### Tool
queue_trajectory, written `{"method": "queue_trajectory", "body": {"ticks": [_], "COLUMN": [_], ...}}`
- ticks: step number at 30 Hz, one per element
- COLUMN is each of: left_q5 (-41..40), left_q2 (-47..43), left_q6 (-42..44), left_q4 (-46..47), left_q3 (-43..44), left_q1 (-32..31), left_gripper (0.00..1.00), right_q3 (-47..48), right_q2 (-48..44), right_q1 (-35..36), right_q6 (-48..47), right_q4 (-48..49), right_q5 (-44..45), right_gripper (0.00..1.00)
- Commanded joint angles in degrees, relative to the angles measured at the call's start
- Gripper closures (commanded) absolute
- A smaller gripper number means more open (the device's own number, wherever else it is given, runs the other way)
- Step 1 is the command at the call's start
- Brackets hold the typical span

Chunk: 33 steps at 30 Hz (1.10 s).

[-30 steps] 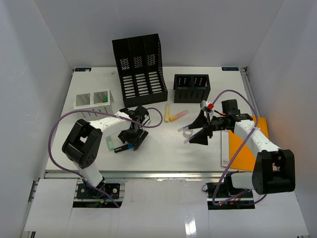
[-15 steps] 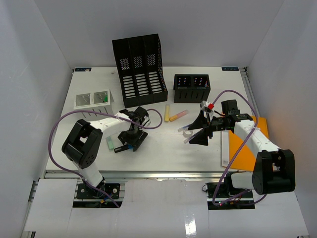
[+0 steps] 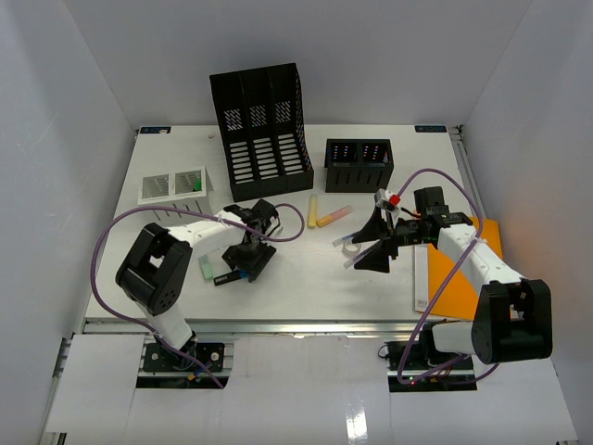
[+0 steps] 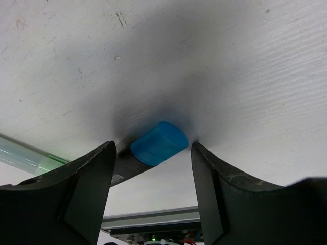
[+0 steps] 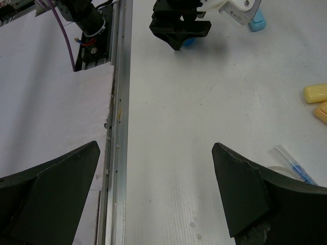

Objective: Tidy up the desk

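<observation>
The white desk (image 3: 296, 278) holds scattered stationery. A black marker with a blue cap (image 4: 158, 143) lies flat on it, and my left gripper (image 4: 153, 146) stands low over it, open, one finger on each side of the cap end. In the top view this gripper (image 3: 252, 263) is left of centre, with the marker (image 3: 226, 278) poking out to the left. My right gripper (image 3: 371, 250) hovers right of centre, wide open and holding nothing. In its own view, bare desk and the front rail (image 5: 117, 127) lie between the fingers (image 5: 255, 189).
A green-capped pen (image 3: 206, 269) lies just left of the marker. A yellow highlighter, an orange-pink one and a clear pen (image 3: 347, 243) are mid-desk. Black file holder (image 3: 264, 130), small black organizer (image 3: 359, 165) and white mesh organizer (image 3: 173, 185) stand behind. An orange folder (image 3: 446, 300) lies right.
The left jaws have narrowed a little around the marker's blue cap. Neither arm has visibly shifted, and the marker has not moved.
</observation>
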Motion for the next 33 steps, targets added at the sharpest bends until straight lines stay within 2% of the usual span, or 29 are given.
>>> {"method": "queue_trajectory", "body": {"ticks": [1, 11, 24, 33], "left_q5": [-1.18, -2.02, -3.25, -4.57], "left_q2": [-0.97, -2.44, -3.36, -7.97], "left_q6": [-0.52, -2.47, -5.75, -7.14], "left_q4": [2.18, 3.56, 5.66, 7.59], "left_q3": [-0.29, 0.47, 3.84, 5.17], "left_q1": [0.22, 0.22, 0.22, 0.25], "left_gripper": [0.3, 0.39, 0.67, 0.77], "right_q3": [1.25, 1.2, 1.42, 1.45], "right_q2": [-1.03, -1.09, -1.13, -1.17], "right_q1": [-0.3, -0.38, -0.47, -0.47], "right_q6": [-1.22, -1.15, -1.42, -1.5], "right_q4": [-1.13, -1.24, -1.46, -1.53], "right_q5": [-1.9, -1.83, -2.01, -1.92], "right_gripper": [0.02, 0.02, 0.02, 0.02]}}
